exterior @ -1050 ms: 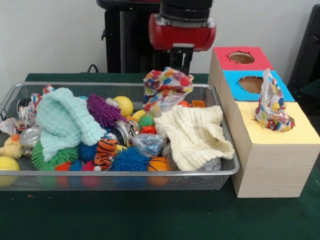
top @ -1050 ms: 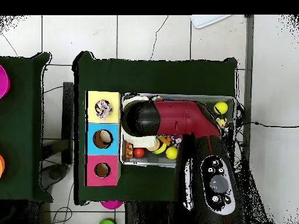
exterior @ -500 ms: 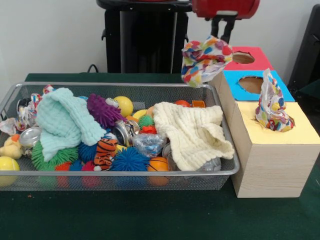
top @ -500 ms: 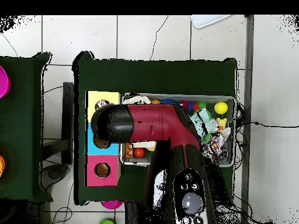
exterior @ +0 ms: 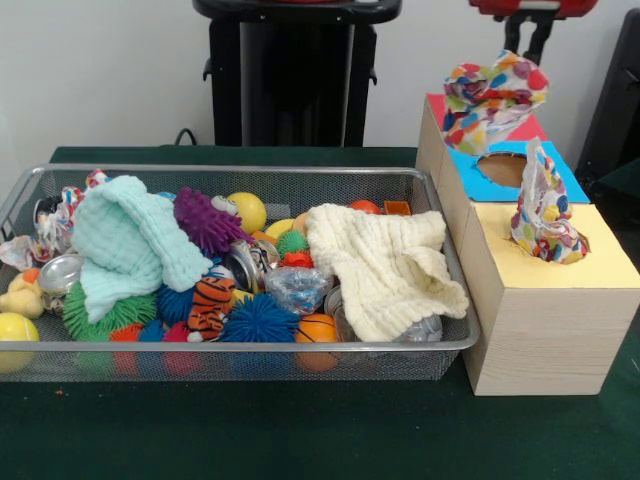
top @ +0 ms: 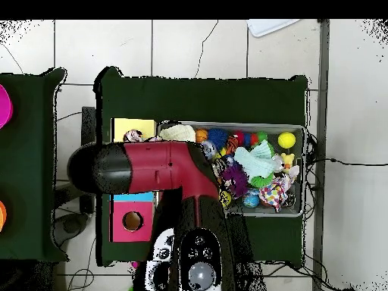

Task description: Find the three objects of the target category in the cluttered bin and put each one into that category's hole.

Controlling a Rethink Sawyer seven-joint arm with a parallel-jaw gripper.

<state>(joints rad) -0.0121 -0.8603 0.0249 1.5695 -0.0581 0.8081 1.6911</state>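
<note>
- A spotted cloth (exterior: 492, 98) hangs from the gripper (exterior: 527, 45), which is clamped on its top, above the wooden box's (exterior: 540, 330) red and blue sections.
- A second spotted cloth (exterior: 542, 210) sticks out of the yellow section's hole.
- In the wire bin (exterior: 250, 358) lie a cream cloth (exterior: 385, 265) and a mint cloth (exterior: 125, 245) among balls.

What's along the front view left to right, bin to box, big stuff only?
Yellow ball at the bin's left end → mint cloth → purple spiky ball → cream cloth → multicolored cloth hanging from the gripper → patterned cloth in the yellow hole.
</note>
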